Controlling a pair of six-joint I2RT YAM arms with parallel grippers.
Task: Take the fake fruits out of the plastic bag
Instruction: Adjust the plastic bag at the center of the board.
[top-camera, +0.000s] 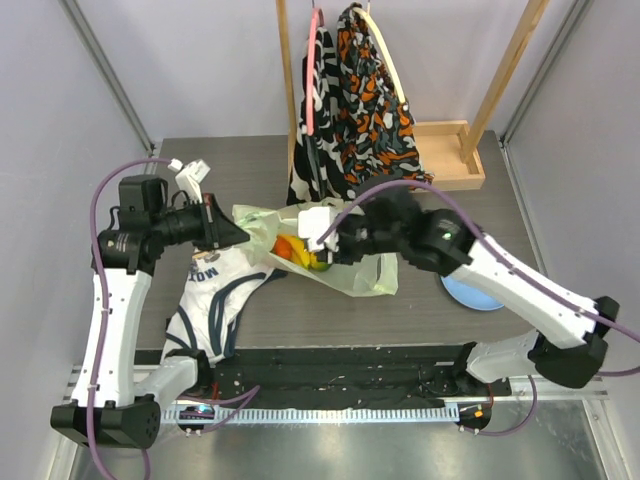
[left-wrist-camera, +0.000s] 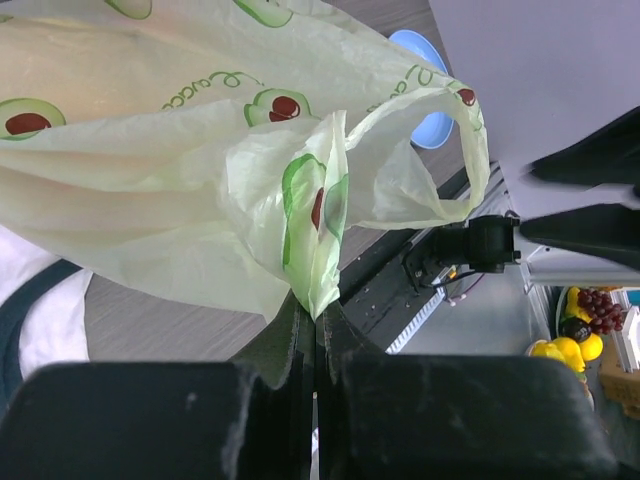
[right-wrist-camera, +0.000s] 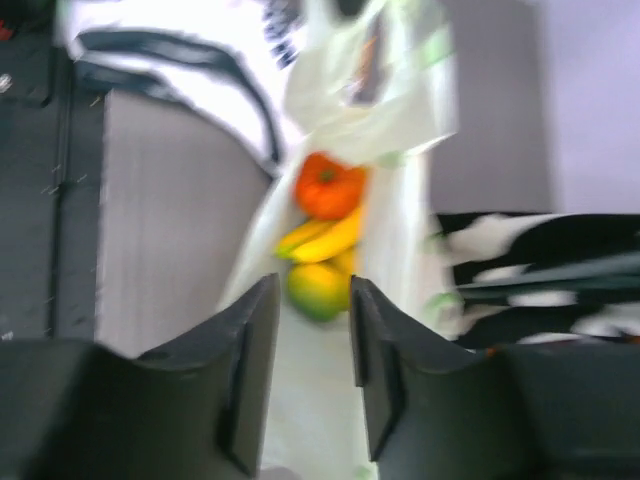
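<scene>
At the near edge of the worktop (top-camera: 400, 320) the two arms rise from their bases, the left one arching up and over a white garment with navy stripes (top-camera: 215, 300) that lies crumpled on the near-left part of the surface.

Just past it, in the middle of the worktop, sits the plastic bag (top-camera: 365, 275), pale yellow-green and crinkly, printed with avocado halves. The left tool (top-camera: 238, 235) comes at it from the left and is closed tight on a gathered fold of the bag's edge; from its own wrist view the fingers (left-wrist-camera: 300, 335) meet with the film pinched between them and the rest of the plastic bag (left-wrist-camera: 150, 180) billowing beyond.

The right tool (top-camera: 325, 243) reaches in from the right at the bag's mouth. Its fingers stand partly apart with nothing clamped between them, the right tool (right-wrist-camera: 313, 300) aimed down into the opening. The fake fruits (top-camera: 300, 255) lie inside the bag: a green-yellow piece (right-wrist-camera: 317, 290) just beyond the fingertips, then a yellow banana (right-wrist-camera: 325, 238), then an orange-red round one (right-wrist-camera: 328, 187). That view is blurred.

To the right of the bag a blue plate (top-camera: 470, 293) lies partly under the right arm. At the far end a wooden rack (top-camera: 450, 150) holds black-white and orange patterned cloths (top-camera: 360, 100).
</scene>
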